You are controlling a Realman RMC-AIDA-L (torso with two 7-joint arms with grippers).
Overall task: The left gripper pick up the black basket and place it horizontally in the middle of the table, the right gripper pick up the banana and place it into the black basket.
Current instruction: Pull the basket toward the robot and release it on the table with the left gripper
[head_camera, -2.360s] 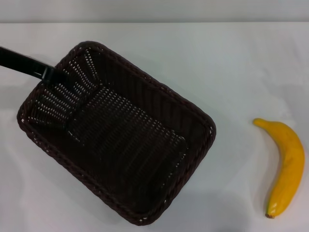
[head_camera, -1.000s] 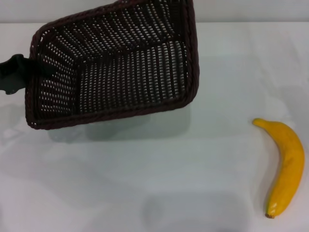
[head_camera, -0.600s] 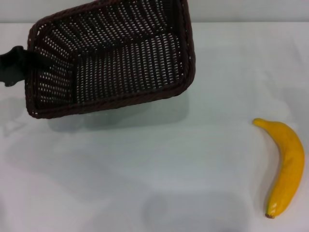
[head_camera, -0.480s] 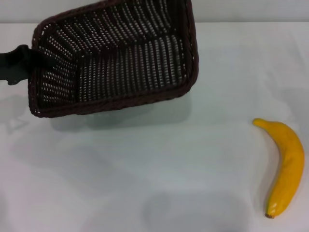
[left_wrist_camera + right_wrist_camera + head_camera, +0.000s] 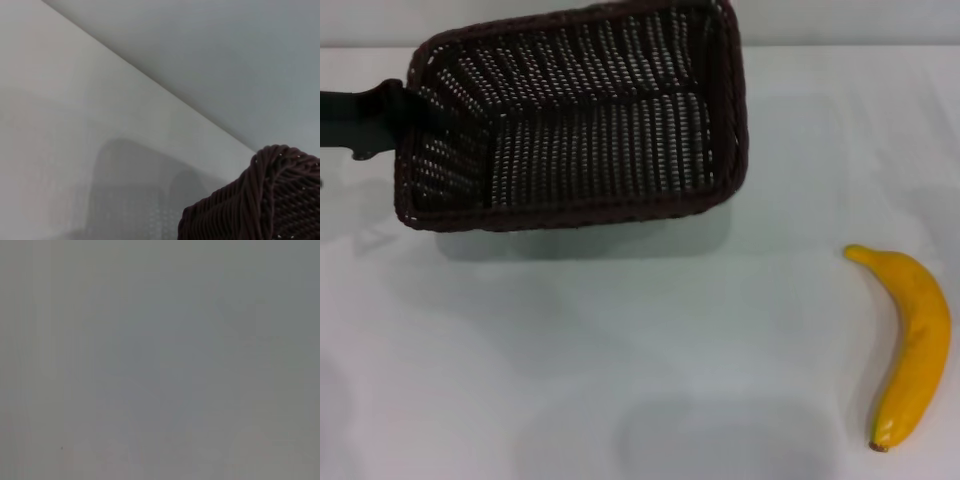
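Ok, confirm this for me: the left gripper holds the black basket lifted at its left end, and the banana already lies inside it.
Not right. The head view shows the banana lying on the table, apart from the black basket and off to its right. The rest stands: the left gripper holds the basket lifted at its left end.

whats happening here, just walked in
The left gripper is holding the dark brown-black woven wicker basket by the rim of its short side, at the far left of the white table. The basket is lifted and tilted, its open side facing the head camera, with its shadow on the table below. It has not been set down flat. The curved yellow banana lies untouched near the table's right edge. The right gripper is not in view.
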